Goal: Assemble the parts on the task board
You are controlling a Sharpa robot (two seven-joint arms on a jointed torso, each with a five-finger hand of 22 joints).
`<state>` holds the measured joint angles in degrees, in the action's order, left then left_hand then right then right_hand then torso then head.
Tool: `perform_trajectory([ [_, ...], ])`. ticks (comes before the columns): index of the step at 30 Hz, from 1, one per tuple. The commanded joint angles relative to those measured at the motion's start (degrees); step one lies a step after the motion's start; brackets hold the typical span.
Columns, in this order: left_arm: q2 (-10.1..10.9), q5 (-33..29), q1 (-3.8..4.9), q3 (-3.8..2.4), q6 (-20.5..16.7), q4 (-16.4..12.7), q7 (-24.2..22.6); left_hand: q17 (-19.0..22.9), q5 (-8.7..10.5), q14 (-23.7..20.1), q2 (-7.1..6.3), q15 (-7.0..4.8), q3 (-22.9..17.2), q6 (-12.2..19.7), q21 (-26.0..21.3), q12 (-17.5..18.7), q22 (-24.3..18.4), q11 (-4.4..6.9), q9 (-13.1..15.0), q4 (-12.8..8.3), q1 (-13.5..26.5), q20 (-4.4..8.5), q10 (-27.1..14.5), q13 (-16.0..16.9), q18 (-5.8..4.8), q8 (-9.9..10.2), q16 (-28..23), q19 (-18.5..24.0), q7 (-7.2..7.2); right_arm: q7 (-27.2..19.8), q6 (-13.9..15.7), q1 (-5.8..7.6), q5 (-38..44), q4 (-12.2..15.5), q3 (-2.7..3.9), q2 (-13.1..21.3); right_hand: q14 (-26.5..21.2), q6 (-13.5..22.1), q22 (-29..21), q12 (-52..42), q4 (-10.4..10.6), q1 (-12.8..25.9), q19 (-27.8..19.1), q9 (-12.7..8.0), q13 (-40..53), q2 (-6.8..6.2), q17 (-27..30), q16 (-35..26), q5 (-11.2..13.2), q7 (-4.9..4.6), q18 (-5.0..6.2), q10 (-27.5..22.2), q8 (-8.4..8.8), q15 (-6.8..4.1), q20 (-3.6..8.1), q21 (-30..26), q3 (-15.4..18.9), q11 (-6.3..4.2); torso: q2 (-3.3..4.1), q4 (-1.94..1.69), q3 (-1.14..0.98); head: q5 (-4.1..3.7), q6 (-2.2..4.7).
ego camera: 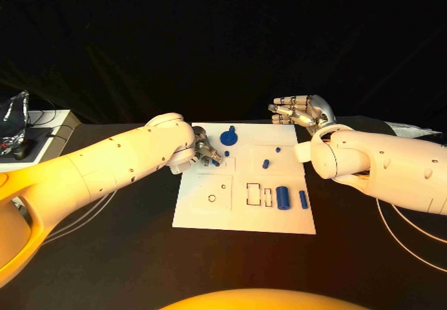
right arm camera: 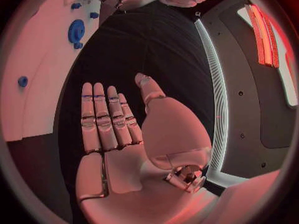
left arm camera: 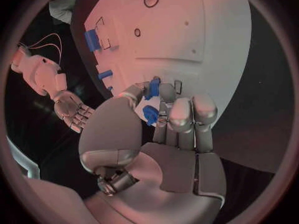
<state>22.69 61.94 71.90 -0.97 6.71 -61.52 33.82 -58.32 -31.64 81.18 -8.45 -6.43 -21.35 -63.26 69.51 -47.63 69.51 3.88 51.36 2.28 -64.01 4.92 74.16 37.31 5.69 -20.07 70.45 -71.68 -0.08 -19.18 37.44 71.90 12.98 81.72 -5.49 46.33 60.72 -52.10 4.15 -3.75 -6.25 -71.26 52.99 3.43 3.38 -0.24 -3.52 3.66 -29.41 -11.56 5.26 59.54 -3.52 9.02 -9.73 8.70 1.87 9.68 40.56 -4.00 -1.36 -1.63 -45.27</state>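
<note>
The white task board (ego camera: 244, 206) lies mid-table. My left hand (ego camera: 205, 152) hovers over its far left part, thumb and fingers pinching a small blue part (left arm camera: 151, 115). My right hand (ego camera: 300, 111) floats past the board's far right corner, fingers straight and apart from the thumb (right arm camera: 124, 134), holding nothing. A round blue part (ego camera: 229, 136) sits at the far edge of the board (right arm camera: 37, 59) and appears again as a blue disc (right arm camera: 76, 31). Small blue pegs (ego camera: 267, 164) stand mid-board. A blue cylinder (ego camera: 283, 197) and a slim blue bar (ego camera: 303, 199) lie to the near right.
Empty rectangular slots (ego camera: 253, 194) and a small hole (ego camera: 212, 198) mark the board's near half. A white box (ego camera: 46, 123) with dark and foil-like items stands at the table's far left. Thin cables (ego camera: 400, 232) trail beside both arms.
</note>
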Motion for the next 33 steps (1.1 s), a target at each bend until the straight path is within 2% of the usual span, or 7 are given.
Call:
perform_trajectory([
  [1, 0.03, 0.36, 0.05, -0.01, 0.91, -0.22, -0.12, 0.09, -0.30, 0.20, 1.51, -0.16, -7.67, -0.93, 0.03, 0.35, 0.07, 0.78, 0.05, -7.79, -1.95, 0.05, 0.55, 0.05, -0.98, -0.25, 0.39, -0.24, -0.40, -0.46, -0.90, -0.04, 0.16, 0.02, 0.02, -0.04, -0.53, -0.24, -0.08, 0.39, -0.07, 0.07, -0.41, -0.06, -0.07, 0.09, 0.07, -0.18, -0.33, -0.33, -0.47, 0.29, 0.25, 0.03, 0.12, 0.21, -0.41, 0.00, -0.03, -0.02, 0.02, -0.01, -0.11],
  [12, 0.04, 0.43, 0.03, 0.00, 0.89, -0.34, -0.25, 0.09, -0.30, 0.20, 1.51, -0.16, -7.67, -0.93, 0.03, 0.35, 0.07, 0.78, 0.05, -7.79, -1.95, 0.05, 0.55, 0.05, -0.98, -0.25, 0.39, -0.24, -0.40, -0.47, -0.91, -0.08, 0.15, 0.03, 0.02, -0.05, -0.58, -0.16, -0.08, 0.39, -0.14, 0.13, -0.44, -0.06, -0.08, 0.09, 0.08, -0.20, -0.35, -0.37, -0.47, 0.25, 0.25, 0.05, 0.11, 0.22, -0.46, 0.03, -0.01, -0.02, -0.01, 0.00, -0.14],
  [21, -0.54, 0.79, -0.01, 0.04, 1.48, 0.13, -0.36, 0.22, -0.28, 0.17, 1.55, -0.15, -7.66, -0.84, -0.18, 0.46, 0.46, 0.75, 0.25, -7.79, -1.96, -0.01, 0.51, 0.22, -0.99, -0.25, 0.43, -0.35, -0.38, -0.43, -1.01, -0.10, 0.15, -0.04, 0.02, -0.19, -0.58, -0.16, -0.08, 0.39, -0.14, 0.13, -0.44, -0.06, -0.08, 0.09, 0.08, -0.20, -0.35, -0.37, -0.47, 0.25, 0.25, 0.05, 0.11, 0.22, -0.46, 0.03, 0.07, 0.10, -0.12, -0.03, -0.20],
  [26, -0.70, 1.28, -0.02, 0.13, 1.78, 0.27, -0.44, 0.43, -0.04, 0.12, 1.55, -0.07, -7.30, -0.77, -0.29, 0.60, 0.64, 0.66, 0.15, -7.84, -2.40, -0.17, 0.31, 0.22, -0.96, -0.08, 0.29, -0.34, -0.27, -0.41, -1.03, -0.11, 0.15, -0.08, 0.02, -0.23, -0.58, -0.16, -0.08, 0.39, -0.14, 0.13, -0.44, -0.06, -0.08, 0.09, 0.08, -0.20, -0.35, -0.37, -0.47, 0.25, 0.25, 0.05, 0.11, 0.22, -0.46, 0.03, 0.03, -0.02, -0.09, -0.11, -0.31],
  [33, -0.92, 1.56, -0.01, 0.20, 2.16, 0.37, -0.46, 0.51, 0.09, 0.10, 1.62, -0.05, -7.14, -0.74, -0.37, 0.63, 0.68, 0.63, 0.08, -7.78, -2.63, -0.27, 0.26, 0.23, -0.91, 0.03, 0.22, -0.30, -0.22, -0.42, -1.05, -0.15, 0.14, -0.10, 0.02, -0.33, -0.58, -0.16, -0.08, 0.39, -0.14, 0.13, -0.44, -0.06, -0.08, 0.09, 0.08, -0.20, -0.35, -0.37, -0.47, 0.25, 0.25, 0.05, 0.11, 0.22, -0.46, 0.03, 0.03, 0.00, -0.07, -0.14, -0.44],
])
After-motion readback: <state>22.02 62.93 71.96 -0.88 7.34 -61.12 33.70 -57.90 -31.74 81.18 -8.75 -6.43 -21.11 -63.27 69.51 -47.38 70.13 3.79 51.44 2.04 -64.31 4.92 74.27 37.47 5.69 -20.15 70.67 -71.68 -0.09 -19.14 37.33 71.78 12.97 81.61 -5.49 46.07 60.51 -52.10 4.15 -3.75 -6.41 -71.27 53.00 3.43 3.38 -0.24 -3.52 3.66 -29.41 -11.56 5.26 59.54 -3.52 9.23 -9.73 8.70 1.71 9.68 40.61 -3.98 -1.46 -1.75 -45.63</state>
